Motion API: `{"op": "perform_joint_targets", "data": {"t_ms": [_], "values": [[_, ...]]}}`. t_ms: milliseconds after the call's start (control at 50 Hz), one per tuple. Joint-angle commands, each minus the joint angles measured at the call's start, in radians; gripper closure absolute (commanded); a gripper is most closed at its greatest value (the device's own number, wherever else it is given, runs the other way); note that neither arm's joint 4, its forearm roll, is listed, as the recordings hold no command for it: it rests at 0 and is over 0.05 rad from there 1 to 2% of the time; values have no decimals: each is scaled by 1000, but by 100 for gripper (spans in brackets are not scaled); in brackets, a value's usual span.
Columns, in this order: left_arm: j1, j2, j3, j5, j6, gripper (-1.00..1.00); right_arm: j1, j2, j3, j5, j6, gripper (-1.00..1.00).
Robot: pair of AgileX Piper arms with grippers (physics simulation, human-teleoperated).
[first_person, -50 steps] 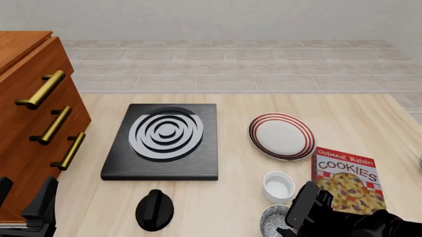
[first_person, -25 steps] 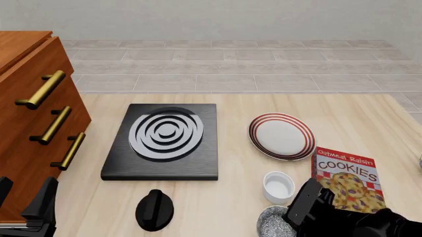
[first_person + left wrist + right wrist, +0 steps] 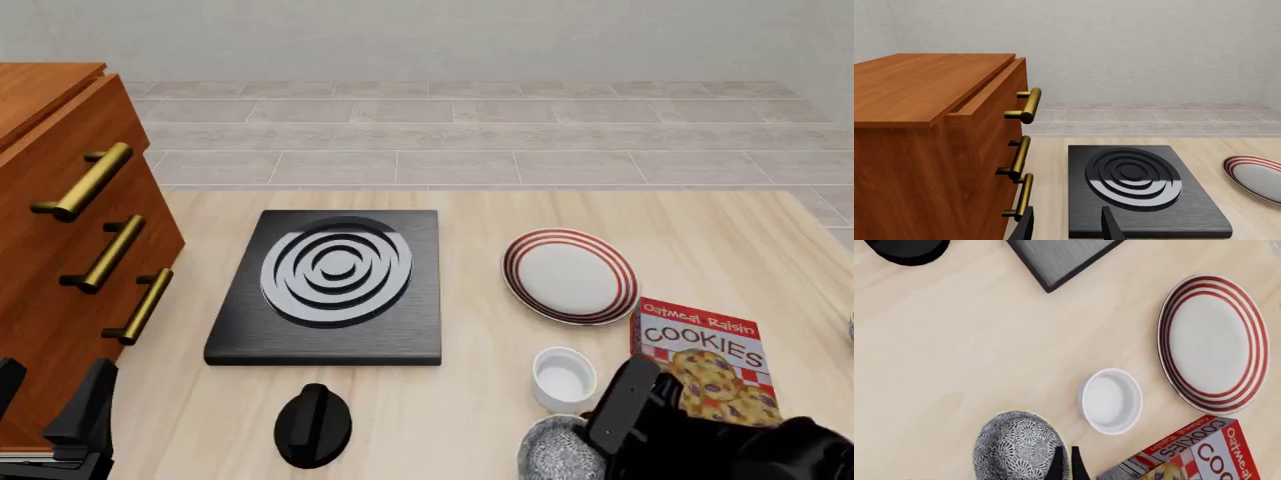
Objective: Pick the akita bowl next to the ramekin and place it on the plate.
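The akita bowl (image 3: 1014, 447), speckled grey and white inside, sits at the near right of the table next to the ramekin (image 3: 1111, 401). My right gripper (image 3: 1065, 466) has its fingers pinched together on the bowl's rim. From the front, the right gripper (image 3: 601, 435) hides part of the akita bowl (image 3: 554, 452), and the white ramekin (image 3: 565, 378) stands just beyond it. The red-ringed plate (image 3: 570, 275) lies farther back, with nothing on it. My left gripper (image 3: 1066, 230) is open and holds nothing, low beside the dresser.
A black square stove (image 3: 334, 285) with white rings sits mid-table, with a black round knob (image 3: 312, 425) nearer to me. A cookie box (image 3: 707, 365) lies right of the ramekin. The wooden dresser (image 3: 67, 250) with brass handles stands at the left.
The right gripper has shifted slightly right and up. The akita bowl looks larger and a little raised in its grip. The left arm has not moved.
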Motion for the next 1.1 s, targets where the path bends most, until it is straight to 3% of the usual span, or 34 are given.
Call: {"op": "perform_joint_targets", "data": {"t_ms": [20, 640, 1100], "values": [[0, 0, 0, 0, 0, -100, 7, -66, -21, 64, 12, 100], [0, 0, 0, 0, 0, -100, 26, -150, -63, 145, 41, 100], [0, 0, 0, 0, 0, -100, 36, -257, -117, 209, 188, 100]]}}
